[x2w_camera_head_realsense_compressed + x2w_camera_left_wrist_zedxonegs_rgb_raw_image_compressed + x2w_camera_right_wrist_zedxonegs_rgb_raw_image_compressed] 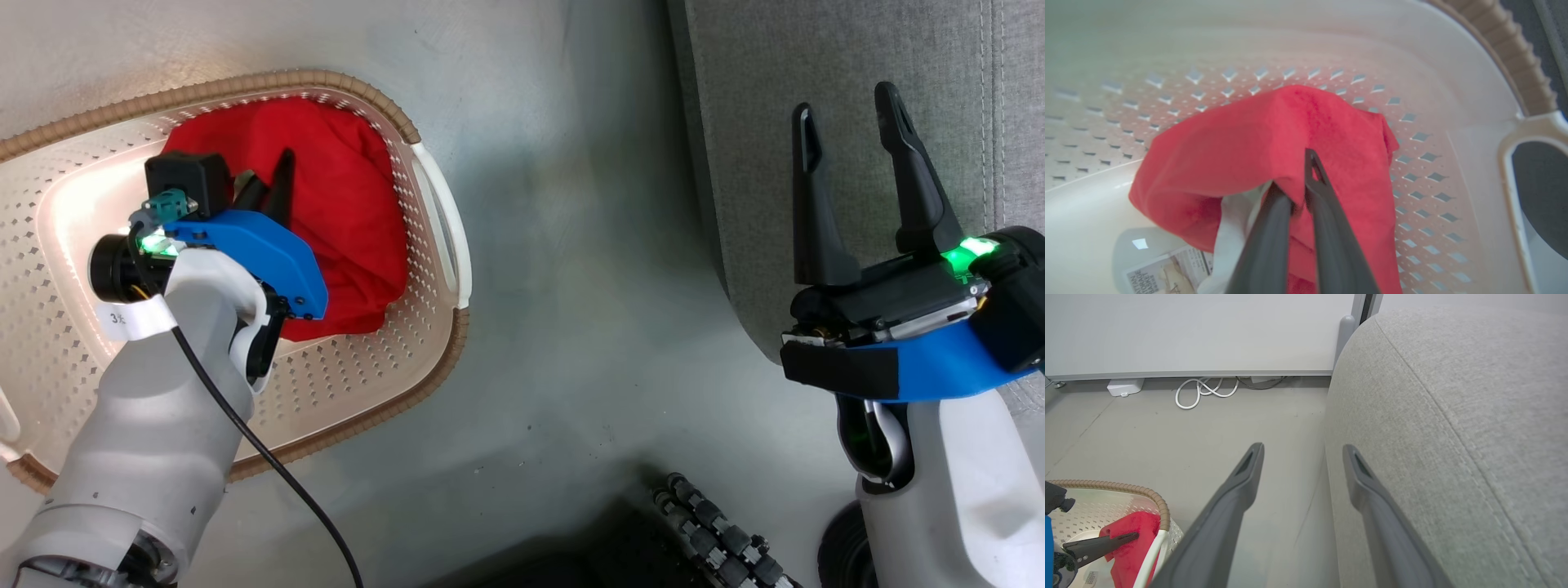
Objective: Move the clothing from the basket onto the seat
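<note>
The clothing [351,204] is a crumpled bright red garment lying at the right end of the basket [392,408], a cream perforated tub with a brown rim. My left gripper [273,175] reaches down into the basket. In the left wrist view its two fingers [1294,175] pinch a raised fold of the red clothing [1249,143], with white trim showing beside them. My right gripper [845,102] hangs open and holds nothing, at the edge of the grey seat [751,98]. The right wrist view has the open right gripper [1303,449] beside the seat [1453,416].
Bare grey floor [571,286] separates basket and seat. A paper label [1163,273] lies on the basket bottom. A coiled white cable [1204,390] and a small white box [1124,387] lie along the far wall. My wheeled base [718,531] shows at the bottom.
</note>
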Motion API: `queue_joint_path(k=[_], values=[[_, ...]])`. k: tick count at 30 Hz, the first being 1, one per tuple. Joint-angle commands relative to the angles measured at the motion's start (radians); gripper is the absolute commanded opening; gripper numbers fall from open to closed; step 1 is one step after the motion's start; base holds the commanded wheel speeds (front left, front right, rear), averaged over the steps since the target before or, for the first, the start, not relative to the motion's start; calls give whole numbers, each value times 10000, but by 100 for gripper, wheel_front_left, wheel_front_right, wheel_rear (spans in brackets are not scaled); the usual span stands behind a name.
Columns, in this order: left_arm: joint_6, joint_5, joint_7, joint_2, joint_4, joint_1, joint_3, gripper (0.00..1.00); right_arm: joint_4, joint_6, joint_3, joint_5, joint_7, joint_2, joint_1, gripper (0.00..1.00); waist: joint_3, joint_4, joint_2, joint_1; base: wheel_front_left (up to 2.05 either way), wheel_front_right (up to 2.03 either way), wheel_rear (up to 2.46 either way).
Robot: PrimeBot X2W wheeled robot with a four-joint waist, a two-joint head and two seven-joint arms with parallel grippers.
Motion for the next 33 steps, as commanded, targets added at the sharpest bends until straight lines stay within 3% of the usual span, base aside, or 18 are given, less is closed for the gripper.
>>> queue_joint_path(k=[1,18,33], values=[[-24,-76,-45,44,16,-170,-55,0,-34,1,8,47,-33,17,-95,100,-4,5,0,-1,0,0,0],[-24,-650,-103,73,-36,124,-819,0,80,1,57,-108,-33,16,-280,100,-456,205,0,-1,0,0,0],[-24,-1287,-256,-481,-994,1571,-2096,0,569,1,-127,-722,-33,13,85,100,-3416,1393,0,-1,0,0,0]])
